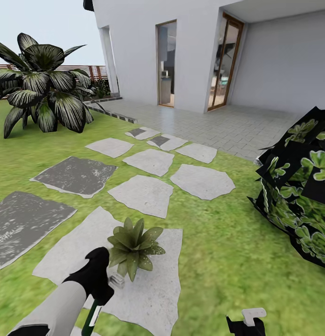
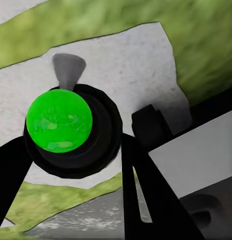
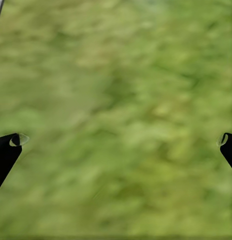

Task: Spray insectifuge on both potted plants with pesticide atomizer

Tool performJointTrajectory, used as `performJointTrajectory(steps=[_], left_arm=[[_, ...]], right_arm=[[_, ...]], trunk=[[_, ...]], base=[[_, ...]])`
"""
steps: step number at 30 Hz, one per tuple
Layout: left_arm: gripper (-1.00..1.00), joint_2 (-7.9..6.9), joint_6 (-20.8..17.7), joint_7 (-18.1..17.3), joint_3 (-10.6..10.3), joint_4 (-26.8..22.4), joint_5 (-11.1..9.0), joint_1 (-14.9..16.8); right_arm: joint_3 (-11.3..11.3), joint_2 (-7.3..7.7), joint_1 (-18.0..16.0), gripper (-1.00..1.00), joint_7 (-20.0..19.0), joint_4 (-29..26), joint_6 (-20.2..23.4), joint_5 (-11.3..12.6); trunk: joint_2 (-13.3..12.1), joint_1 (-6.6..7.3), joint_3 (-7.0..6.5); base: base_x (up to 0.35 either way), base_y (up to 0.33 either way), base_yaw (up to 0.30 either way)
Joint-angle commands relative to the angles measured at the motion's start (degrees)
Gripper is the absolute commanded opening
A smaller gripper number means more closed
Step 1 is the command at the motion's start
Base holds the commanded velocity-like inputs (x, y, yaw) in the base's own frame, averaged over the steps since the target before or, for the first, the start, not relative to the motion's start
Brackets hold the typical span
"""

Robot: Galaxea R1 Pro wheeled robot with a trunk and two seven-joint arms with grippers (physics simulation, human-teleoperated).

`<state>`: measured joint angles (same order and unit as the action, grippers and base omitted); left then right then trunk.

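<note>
Your left gripper (image 2: 76, 150) is clamped on the atomizer (image 2: 59, 120), long axis upright, grey nozzle toward the potted plant (image 1: 133, 246) at 12 o'clock on a pale stepping slab (image 1: 153, 289). Your right gripper (image 3: 116, 142) hangs spread apart over lawn (image 1: 228, 261); house patio (image 1: 218, 123) lies beyond.

The left arm (image 1: 55, 305) is a smooth pale-grey tube ending in a matte black wrist. The right gripper (image 3: 116, 142) has black, tapering fingers (image 3: 6, 152) with small pale, glossy tips. In the head view, a white block tops its black body.
</note>
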<state>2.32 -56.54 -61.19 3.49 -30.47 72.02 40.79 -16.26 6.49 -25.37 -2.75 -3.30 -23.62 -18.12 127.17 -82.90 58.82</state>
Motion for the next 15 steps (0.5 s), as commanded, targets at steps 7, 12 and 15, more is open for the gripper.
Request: performJointTrajectory(steps=[7, 12, 15], left_arm=[[-1.0, -0.03, -0.2, -0.8, 0.6, -0.9, 0.5, 0.4], [-1.0, 0.25, -0.2, -1.0, 0.6, -1.0, 0.5, 1.9], [-1.0, 0.1, -0.2, -0.8, 0.3, -0.9, 0.5, 1.8]], right_arm=[[-0.5, 0.01, 0.0, 1.0, -0.2, 0.0, -0.2, -0.2], [-0.5, 0.01, 0.0, 1.0, -0.2, 0.0, -0.2, -0.3], [-0.5, 0.01, 0.0, 1.0, -0.2, 0.0, -0.2, -0.2]], trunk=[[0.0, 0.01, 0.05], [0.0, 0.01, 0.05], [0.0, 0.01, 0.05]], base=[[0.0, 0.0, 0.0], [0.0, 0.0, 0.0], [0.0, 0.0, 0.0]])
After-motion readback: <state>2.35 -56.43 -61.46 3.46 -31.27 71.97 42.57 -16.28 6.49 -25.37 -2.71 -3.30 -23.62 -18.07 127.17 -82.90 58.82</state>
